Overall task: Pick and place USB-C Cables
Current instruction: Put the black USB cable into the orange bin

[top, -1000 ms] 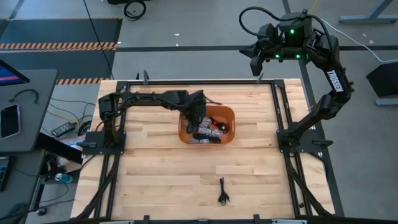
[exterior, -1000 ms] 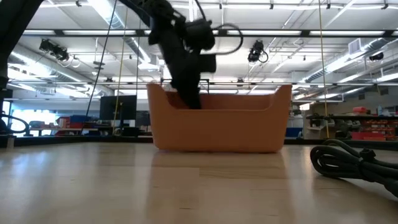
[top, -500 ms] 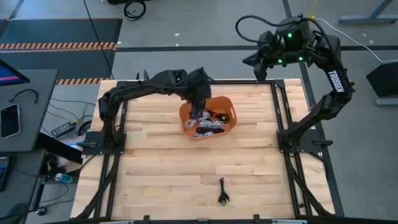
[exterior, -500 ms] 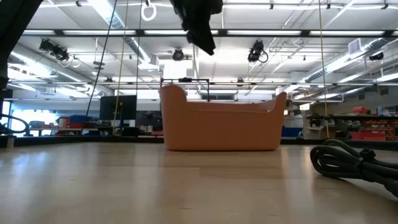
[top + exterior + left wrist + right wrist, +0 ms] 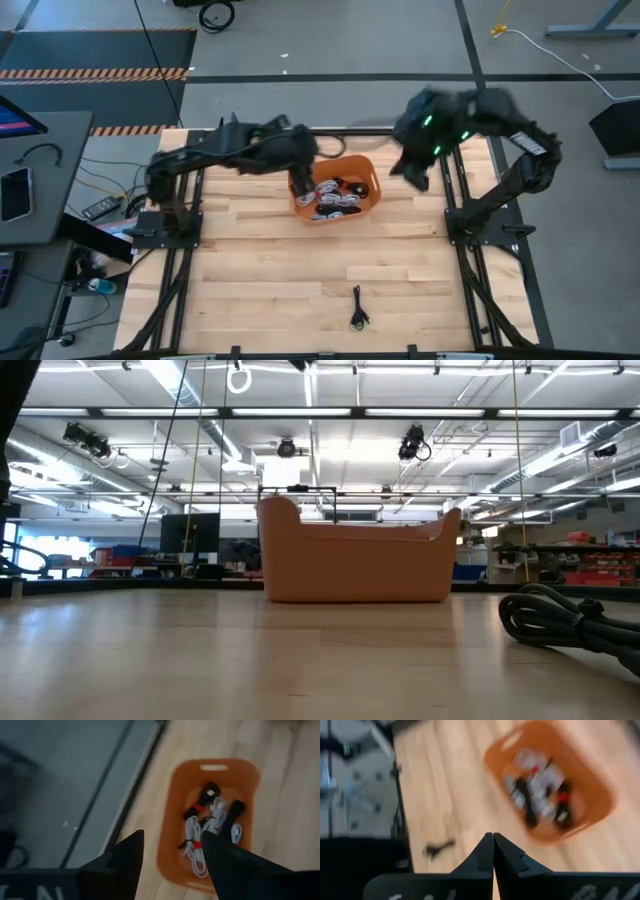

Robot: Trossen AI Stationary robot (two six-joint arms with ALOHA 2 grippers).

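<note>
An orange bin [image 5: 372, 190] stands on the wooden table toward its far side. Several coiled USB-C cables [image 5: 335, 197], white and black, some with red bands, lie inside it [image 5: 210, 822]. One black coiled cable [image 5: 357, 308] lies alone on the table near the near edge, also in the low view [image 5: 565, 622]. My left gripper [image 5: 172, 862] is open and empty, hovering over the bin's left rim [image 5: 302, 183]. My right gripper [image 5: 493, 851] is shut and empty, in the air right of the bin [image 5: 417, 178], blurred by motion.
Black frame rails [image 5: 448, 170] run along the table's left, right and far sides. Bare wood lies between the bin and the lone black cable. A side table with a phone [image 5: 15, 192] stands off the left edge.
My left gripper has risen out of the bin. The bin has slid a little toward the far edge and turned slightly. My right arm has swung down from beyond the far edge toward the bin.
</note>
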